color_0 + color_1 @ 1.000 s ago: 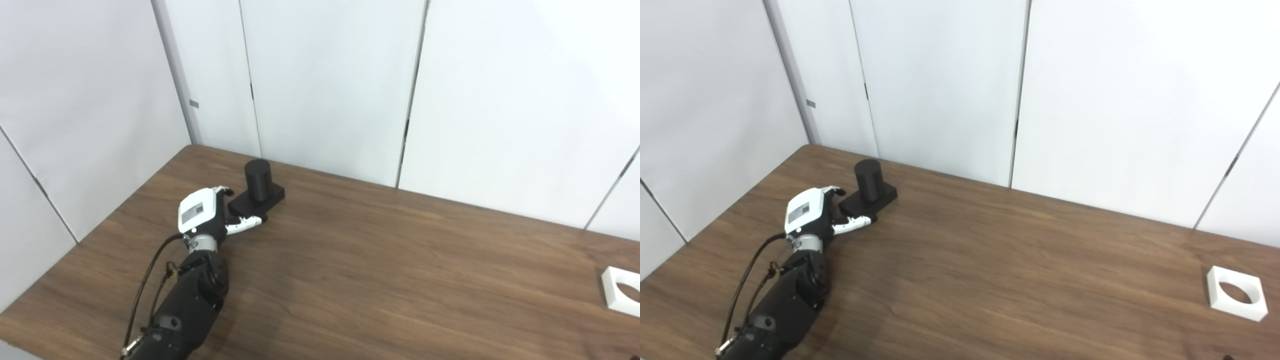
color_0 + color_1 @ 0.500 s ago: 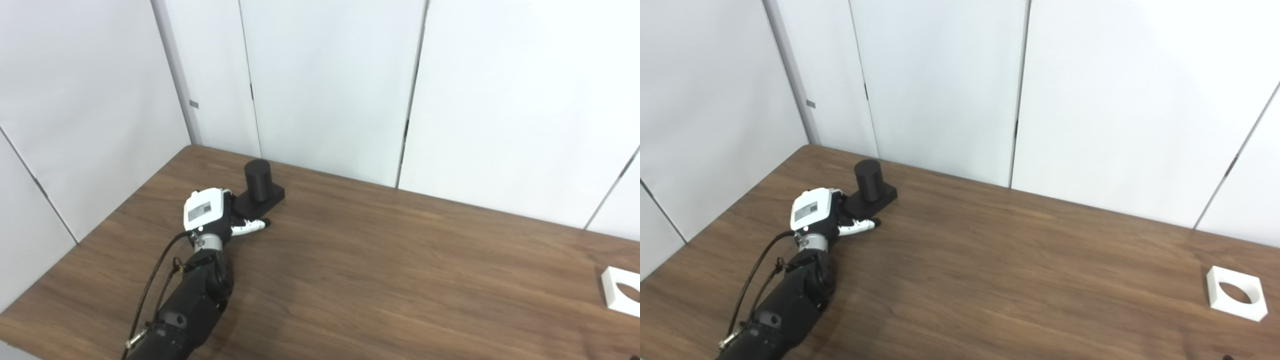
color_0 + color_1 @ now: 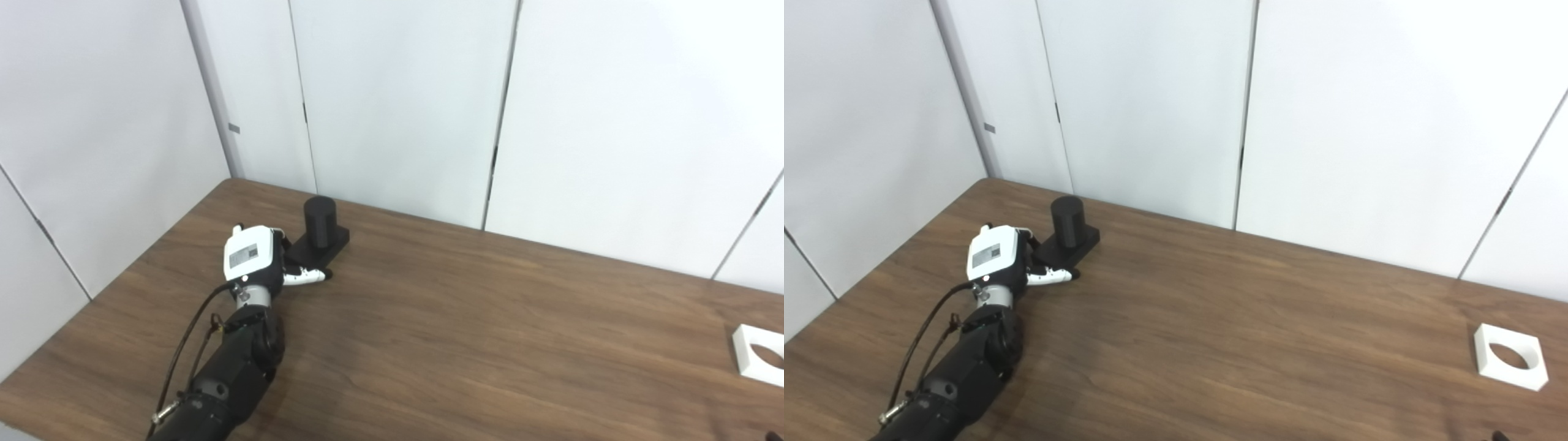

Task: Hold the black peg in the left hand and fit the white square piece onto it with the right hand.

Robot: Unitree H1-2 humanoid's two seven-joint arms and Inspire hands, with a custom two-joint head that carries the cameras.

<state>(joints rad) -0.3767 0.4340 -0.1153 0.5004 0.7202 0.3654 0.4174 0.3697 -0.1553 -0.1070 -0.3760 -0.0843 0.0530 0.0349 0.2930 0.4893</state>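
Note:
The black peg (image 3: 320, 214), a short upright cylinder on a flat square black base, stands near the table's far left corner. My left hand (image 3: 254, 260) is at the base's near-left corner. Its white thumb (image 3: 304, 277) lies along the base's front edge, and the fingers wrap the corner behind the hand's white back, but it is still closing on the base. The white square piece (image 3: 1481, 352), with a round hole through it, lies flat at the far right of the table. Only a dark fingertip of my right hand shows, at the bottom right edge.
The brown wooden table (image 3: 490, 337) ends at white wall panels (image 3: 398, 110) just behind the peg. The table's left edge runs close beside my left arm (image 3: 226, 380). A wide stretch of bare wood separates the peg and the white piece.
My left hand has moved forward and closed in on the peg's base, and the peg has shifted slightly right. The camera has turned a little. The white piece has stayed put.

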